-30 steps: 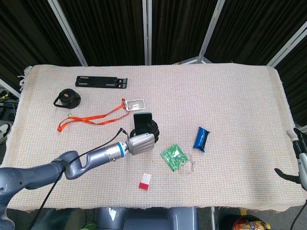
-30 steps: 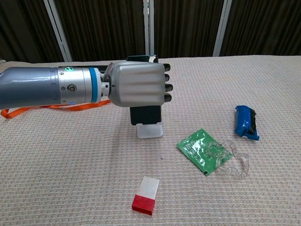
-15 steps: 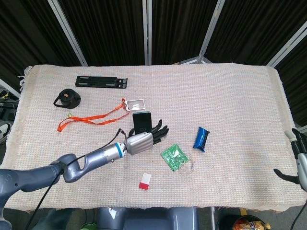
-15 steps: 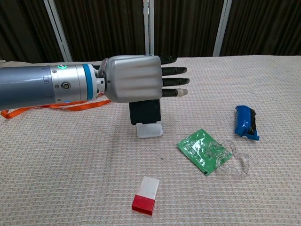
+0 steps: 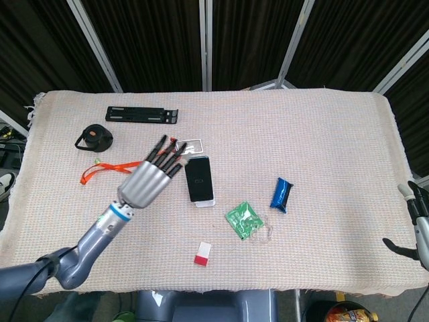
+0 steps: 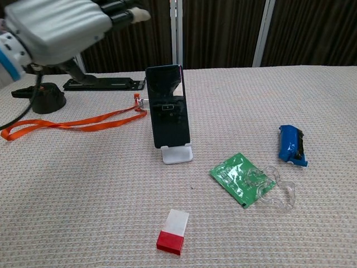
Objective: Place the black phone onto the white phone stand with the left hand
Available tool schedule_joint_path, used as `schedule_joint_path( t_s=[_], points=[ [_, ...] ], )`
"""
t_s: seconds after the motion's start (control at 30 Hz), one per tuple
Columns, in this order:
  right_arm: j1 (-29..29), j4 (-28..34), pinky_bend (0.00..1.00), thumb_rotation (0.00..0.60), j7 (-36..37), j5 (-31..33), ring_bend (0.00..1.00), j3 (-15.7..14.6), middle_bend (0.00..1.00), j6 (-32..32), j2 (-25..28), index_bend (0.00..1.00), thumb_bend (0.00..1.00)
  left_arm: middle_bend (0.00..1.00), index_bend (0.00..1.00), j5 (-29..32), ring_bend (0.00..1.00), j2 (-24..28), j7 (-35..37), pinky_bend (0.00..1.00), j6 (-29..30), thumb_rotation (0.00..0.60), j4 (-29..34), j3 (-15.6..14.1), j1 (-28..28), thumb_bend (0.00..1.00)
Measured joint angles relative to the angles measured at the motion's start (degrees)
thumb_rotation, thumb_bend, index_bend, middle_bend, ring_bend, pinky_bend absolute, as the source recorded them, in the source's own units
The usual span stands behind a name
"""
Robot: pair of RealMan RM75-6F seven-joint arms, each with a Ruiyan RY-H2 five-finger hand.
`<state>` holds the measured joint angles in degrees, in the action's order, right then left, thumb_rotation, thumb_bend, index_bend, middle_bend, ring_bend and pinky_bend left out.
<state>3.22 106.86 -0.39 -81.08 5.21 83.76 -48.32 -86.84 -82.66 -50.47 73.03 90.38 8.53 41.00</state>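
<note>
Black phone stands upright on white phone stand; left hand w/ fingers spread, holding nothing.

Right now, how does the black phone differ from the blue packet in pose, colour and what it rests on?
Pose: the phone stands nearly upright, leaning back; the blue packet lies low on the cloth.
Support: the phone sits in the white stand; the packet rests directly on the tablecloth.
Colour: the phone is black and glossy; the packet is blue with a dark edge.
Shared: no hand touches either; the left hand is raised, fingers spread.
</note>
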Motion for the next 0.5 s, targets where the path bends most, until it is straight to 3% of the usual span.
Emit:
schedule_joint_path(
  t_s=[0.23, 0.5],
  points=[
    [0.1, 0.5, 0.00, 0.600, -0.7, -1.3, 0.00, -0.2, 0.00, 0.4, -0.3, 0.00, 0.00, 0.00, 0.00, 8.2, 0.00, 6.9, 5.8, 0.00, 10.5, 0.600, 13.0, -2.1, -13.3, 0.00],
    [0.1, 0.8, 0.00, 0.600, -1.2, -1.9, 0.00, 0.0, 0.00, 1.2, -0.5, 0.00, 0.00, 0.00, 0.00, 9.5, 0.00, 15.9, 15.6, 0.00, 14.2, 0.600, 20.4, -8.1, -22.6, 0.00]
  ],
)
